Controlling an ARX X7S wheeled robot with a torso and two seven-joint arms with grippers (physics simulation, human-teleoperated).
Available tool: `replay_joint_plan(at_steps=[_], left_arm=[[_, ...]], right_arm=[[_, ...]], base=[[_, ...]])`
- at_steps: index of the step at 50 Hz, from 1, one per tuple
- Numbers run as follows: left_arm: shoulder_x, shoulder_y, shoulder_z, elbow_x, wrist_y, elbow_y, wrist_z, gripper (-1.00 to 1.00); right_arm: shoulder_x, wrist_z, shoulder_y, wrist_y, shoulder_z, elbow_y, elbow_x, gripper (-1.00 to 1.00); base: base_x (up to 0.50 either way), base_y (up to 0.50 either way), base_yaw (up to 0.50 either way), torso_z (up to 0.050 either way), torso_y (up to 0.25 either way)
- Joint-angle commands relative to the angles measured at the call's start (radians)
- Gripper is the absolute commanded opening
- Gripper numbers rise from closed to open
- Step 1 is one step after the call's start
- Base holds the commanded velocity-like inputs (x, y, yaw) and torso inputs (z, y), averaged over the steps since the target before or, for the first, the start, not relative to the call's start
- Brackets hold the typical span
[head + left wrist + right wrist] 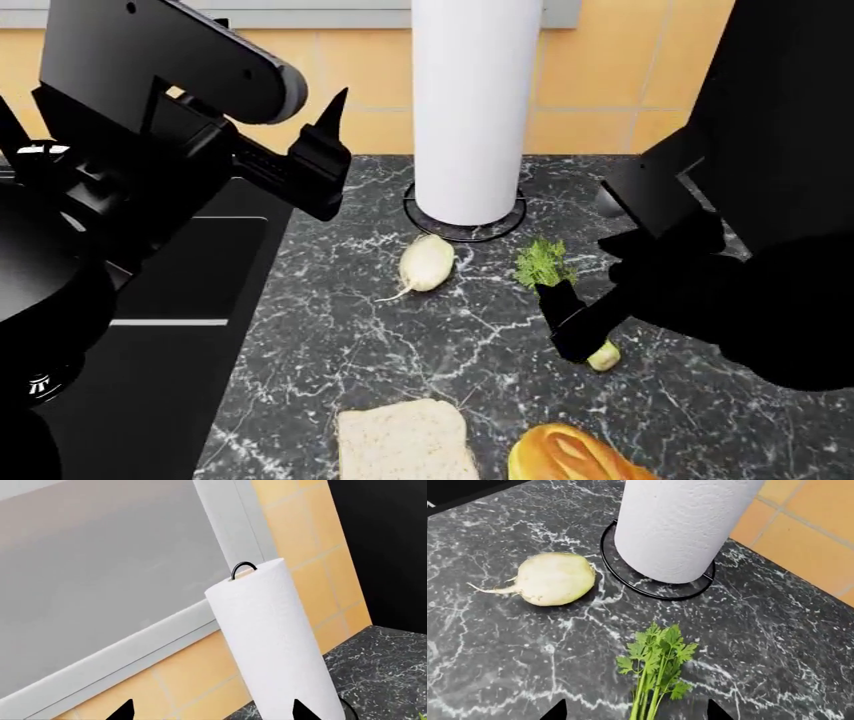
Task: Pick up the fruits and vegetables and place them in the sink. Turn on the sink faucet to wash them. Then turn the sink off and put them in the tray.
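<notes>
Head view takes in the whole dark marbled counter: the pale bulb lies on its side near the wire base of the paper towel roll, its thin root tail pointing toward the black sink at the counter's left edge. The celery stalk lies just right of the bulb, leafy top toward the roll, and the right gripper sits over its stem, with the pale stem end poking out beyond the fingers. A slice of bread and a golden pastry lie at the near edge, apart from the vegetables.

Right wrist view shows what the head view hides: the celery runs between the two dark fingertips at the frame edge, which stand apart on either side of it, so the fingers are spread around the stem and not yet closed on it. The bulb rests beside the roll's ring base, not touching it.

Left wrist view sees only the roll, a window frame, orange tiles and a strip of counter.

Left gripper hangs raised above the sink's right edge, clear of everything, fingertips spread and empty. Right arm reaches in from the right, bent down to the counter.
</notes>
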Motion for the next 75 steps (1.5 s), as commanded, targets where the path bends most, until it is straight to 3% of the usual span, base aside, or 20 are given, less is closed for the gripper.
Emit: replay_joint_plan(at_steps=[1, 37, 38, 50, 62, 70, 75], left_arm=[[-0.014, 0.003, 0.012, -0.017, 0.018, -0.009, -0.014, 1.0], [-0.022, -0.026, 0.021, -0.116, 0.003, -0.007, -0.086, 1.0], [-0.023, -0.025, 0.024, -0.116, 0.007, -0.009, -0.086, 1.0], [-0.04, -0.013, 0.039, -0.119, 0.041, -0.017, -0.093, 1.0], [-0.033, 0.008, 0.08, -0.108, 0.077, -0.02, -0.102, 1.0], [-0.027, -0.018, 0.195, -0.103, 0.089, -0.049, -0.029, 1.0], [-0.031, -0.068, 0.286, -0.054, 0.108, -0.151, 0.036, 1.0]], right_arm=[[0.022, -0.02, -0.033, -0.024, -0.07, 0.02, -0.04, 1.0], [0.18, -0.047, -0.181, -0.062, -0.151, -0.019, -0.047, 1.0], [0.184, -0.042, -0.183, -0.062, -0.148, -0.02, -0.042, -1.0], [0.177, -0.056, -0.168, -0.139, -0.129, -0.015, -0.083, -1.0], [0.25, 0.105, -0.033, -0.102, -0.036, -0.054, -0.096, -1.0], [0.252, 0.104, 0.074, -0.038, -0.035, -0.104, -0.056, -1.0], [0.278, 0.123, 0.097, -0.081, 0.045, -0.144, 0.01, -1.0]], base=[[0.0, 0.0, 0.0, 0.0, 0.0], [0.0, 0.0, 0.0, 0.0, 0.0], [0.0, 0.0, 0.0, 0.0, 0.0], [0.0, 0.0, 0.0, 0.0, 0.0], [0.0, 0.0, 0.0, 0.0, 0.0], [0.0, 0.0, 0.0, 0.0, 0.0], [0.0, 0.0, 0.0, 0.0, 0.0]])
